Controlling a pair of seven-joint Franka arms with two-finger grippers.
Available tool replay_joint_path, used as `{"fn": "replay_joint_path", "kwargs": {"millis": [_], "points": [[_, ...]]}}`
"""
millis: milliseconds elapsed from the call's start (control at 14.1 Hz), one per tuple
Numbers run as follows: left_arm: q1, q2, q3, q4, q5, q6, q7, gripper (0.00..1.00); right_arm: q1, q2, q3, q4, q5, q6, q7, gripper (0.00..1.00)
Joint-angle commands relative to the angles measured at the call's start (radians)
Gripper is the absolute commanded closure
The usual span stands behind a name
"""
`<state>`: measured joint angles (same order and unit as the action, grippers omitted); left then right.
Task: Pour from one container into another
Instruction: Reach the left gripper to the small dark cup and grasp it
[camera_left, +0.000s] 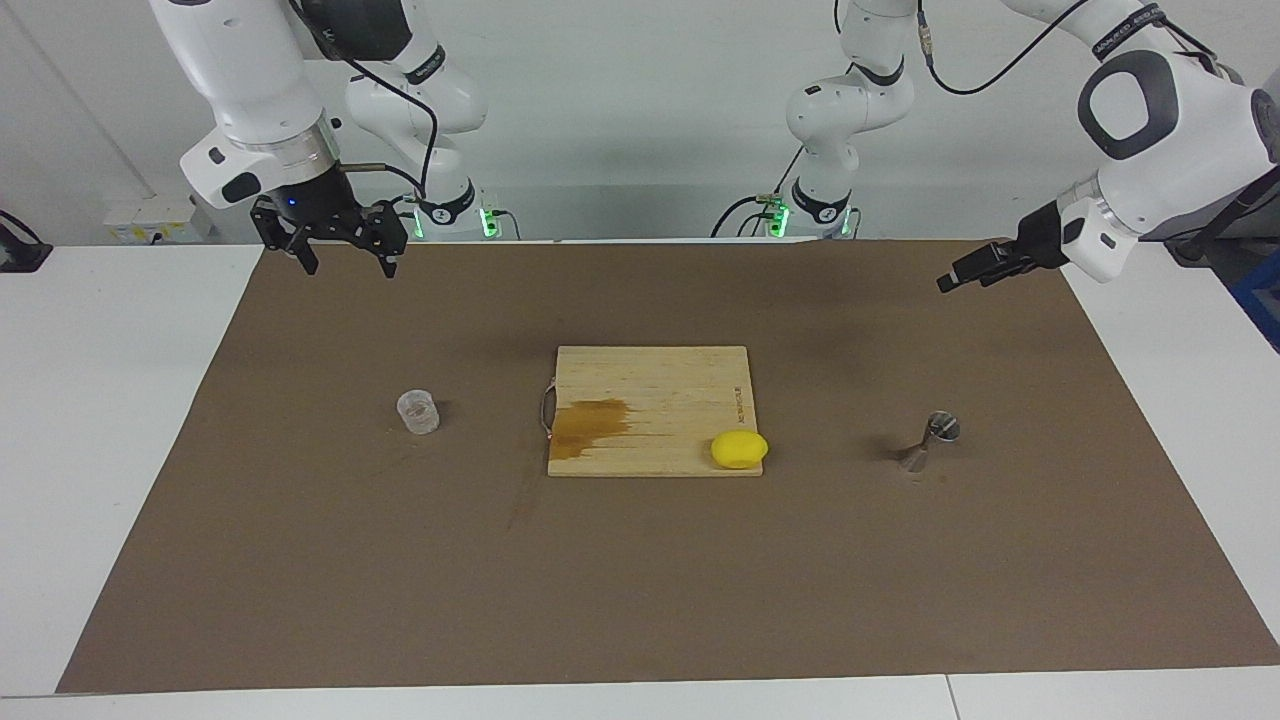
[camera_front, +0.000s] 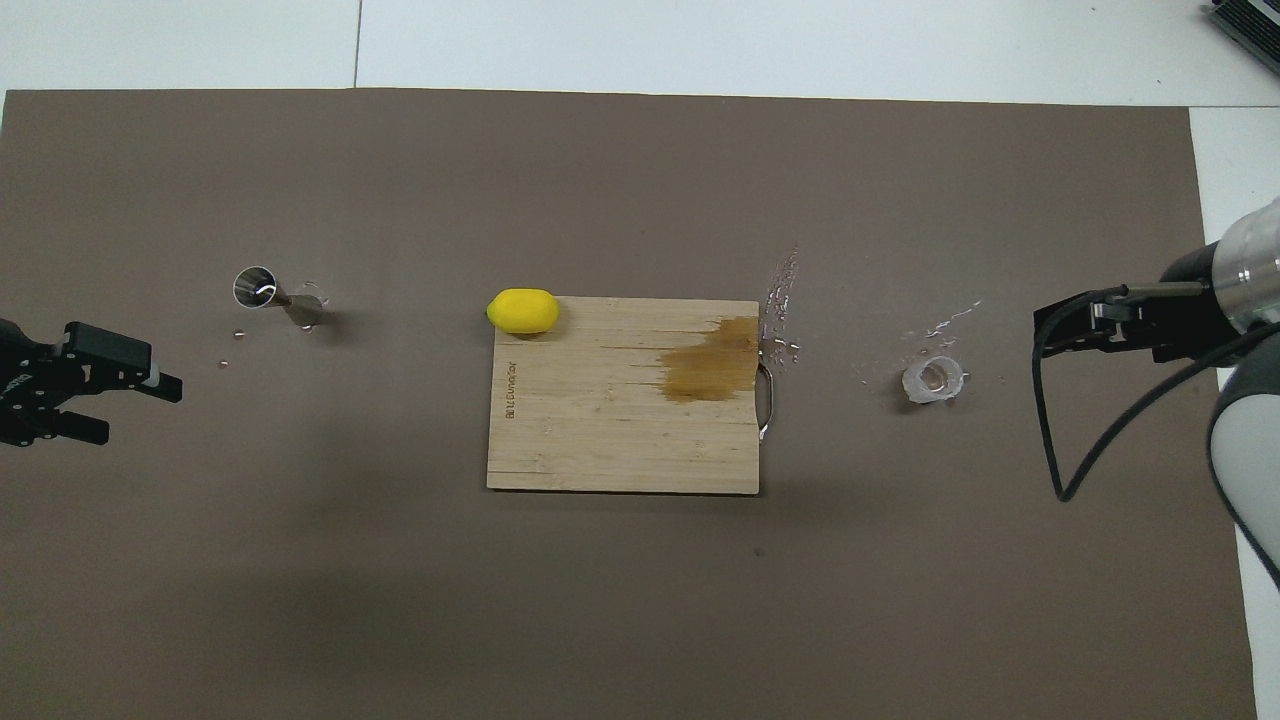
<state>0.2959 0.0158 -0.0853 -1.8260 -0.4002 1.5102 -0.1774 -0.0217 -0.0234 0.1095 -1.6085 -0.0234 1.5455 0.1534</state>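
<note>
The small clear textured glass cup (camera_left: 418, 411) stands upright on the brown mat (camera_left: 640, 600), below and out from the right gripper (camera_left: 346, 262), which hangs in the air over the mat's robot-side edge with its fingers spread. The silvery hourglass-shaped steel jigger (camera_left: 930, 441) stands toward the left arm's end, below the left gripper (camera_left: 950, 281), which points sideways over the mat; its fingers look spread in the overhead view.

The risks, as I judge them: the cup is short and slippery-looking, with droplets (camera_front: 935, 330) around it, so an off-centre pinch could skid or tip it. The jigger is narrow-mouthed and top-heavy, so a nudge from either claw would topple it, and a fast tilt would spill past its rim.

Between the two claws lies the pale wooden cutting board (camera_left: 650, 395) with a brown wet stain, a yellow lemon-shaped object (camera_left: 739, 449) on its corner. Carrying the cup across means passing above both. The mat away from the robots offers open room.
</note>
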Motion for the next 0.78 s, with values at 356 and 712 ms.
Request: {"fn": "replay_joint_path", "kwargs": {"millis": [356,712], "points": [[0.110,-0.045,-0.010,-0.337,-0.487,0.353,-0.666,0.00,-0.017,-0.004,0.009,0.002,0.000,-0.015,-0.017,0.00],[0.126,-0.017,-0.014,-0.429,-0.888,0.611,-0.895,0.00,-0.017,-0.004,0.009,0.002,0.000,-0.015,-0.017,0.00]]}}
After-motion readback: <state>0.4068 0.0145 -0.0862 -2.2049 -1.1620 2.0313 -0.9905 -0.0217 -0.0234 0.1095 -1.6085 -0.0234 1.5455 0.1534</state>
